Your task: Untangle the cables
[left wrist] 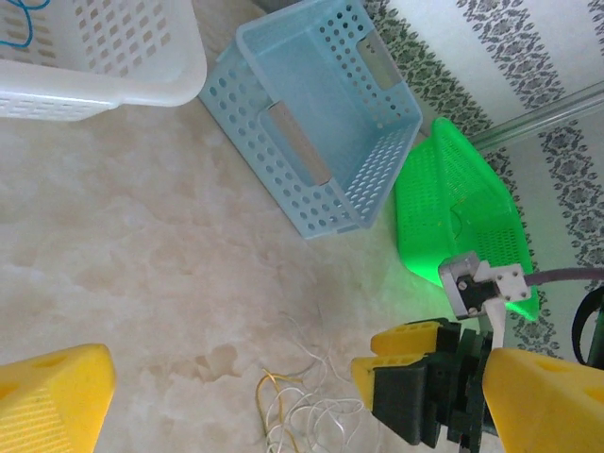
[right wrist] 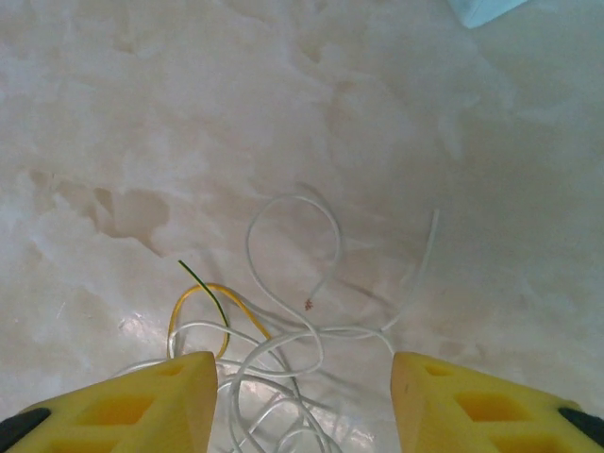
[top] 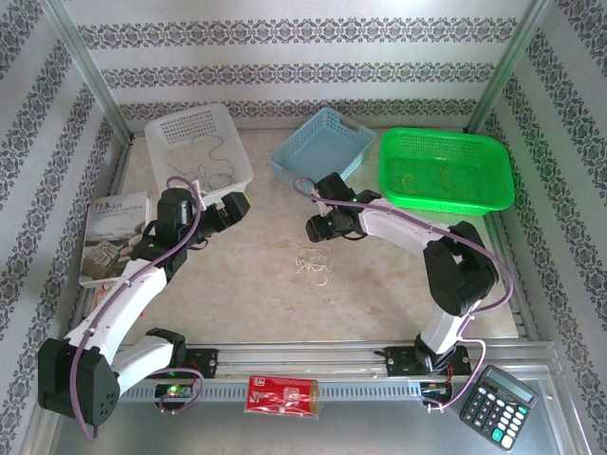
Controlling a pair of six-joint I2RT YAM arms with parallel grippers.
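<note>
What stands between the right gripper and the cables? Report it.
Nothing visible does. The right gripper hangs open directly over the cables, which lie loose on the table beneath it.

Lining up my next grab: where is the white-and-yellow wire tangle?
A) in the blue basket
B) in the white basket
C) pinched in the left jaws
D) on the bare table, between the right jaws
D: the wire tangle lies loose on the table, the right jaws standing apart on either side of it.
</note>
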